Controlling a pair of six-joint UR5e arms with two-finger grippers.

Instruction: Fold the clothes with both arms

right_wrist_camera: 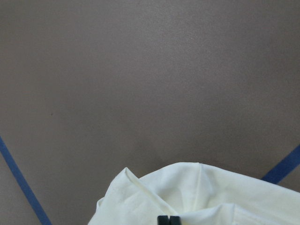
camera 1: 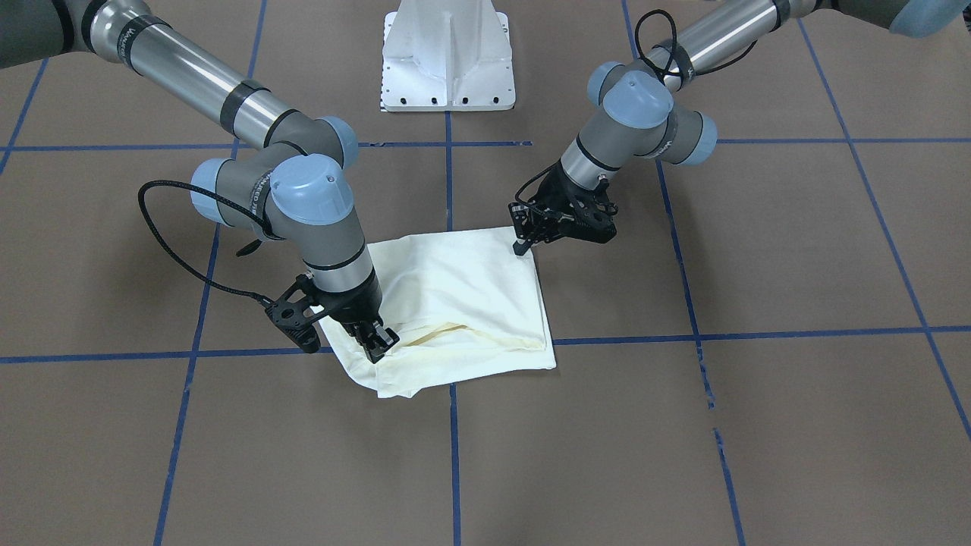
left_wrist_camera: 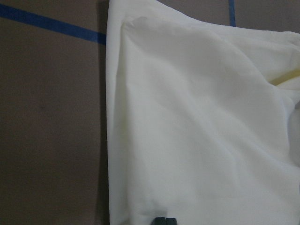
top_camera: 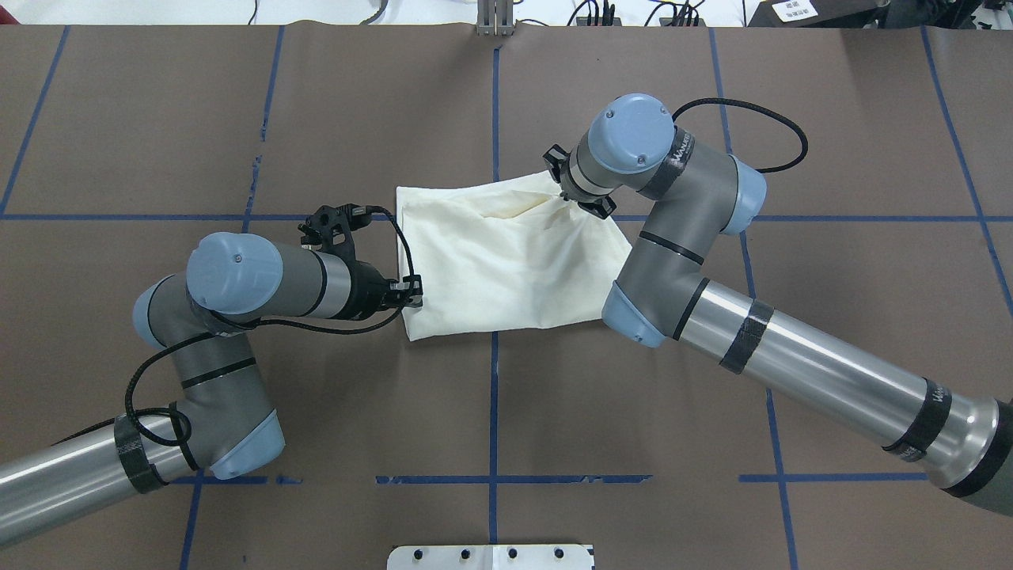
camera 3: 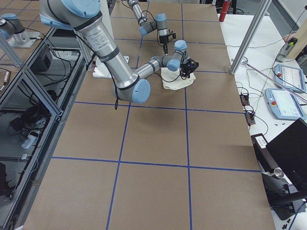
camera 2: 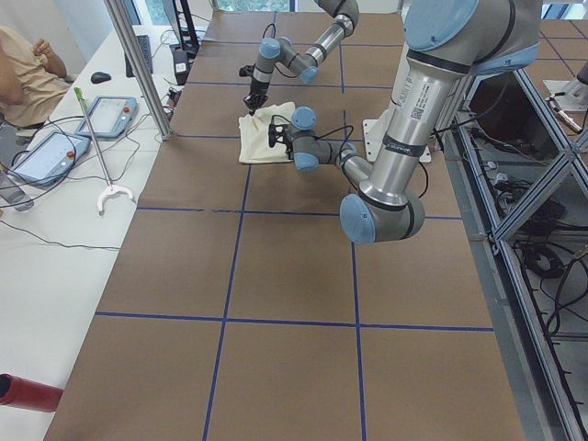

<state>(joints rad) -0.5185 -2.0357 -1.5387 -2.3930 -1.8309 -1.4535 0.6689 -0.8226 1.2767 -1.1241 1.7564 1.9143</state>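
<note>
The cream shirt (camera 1: 470, 303) lies folded into a rough square on the brown table, also seen from overhead (top_camera: 506, 261). Only plain cloth shows; its cat print is hidden. My left gripper (top_camera: 413, 294) is shut at the shirt's near left corner, low on the table (camera 1: 522, 246). In the left wrist view its closed tips (left_wrist_camera: 164, 220) sit on the cloth (left_wrist_camera: 197, 131). My right gripper (top_camera: 567, 195) is shut on the shirt's far right edge (camera 1: 377, 347), and creases run toward it. The right wrist view shows closed tips (right_wrist_camera: 168, 219) on bunched cloth (right_wrist_camera: 197, 197).
The white pedestal base (camera 1: 447, 61) stands at the robot's side of the table. Blue tape lines (top_camera: 494, 372) cross the brown surface. In the exterior left view, a side bench holds tablets (camera 2: 110, 115) and an operator (camera 2: 23, 64) sits there.
</note>
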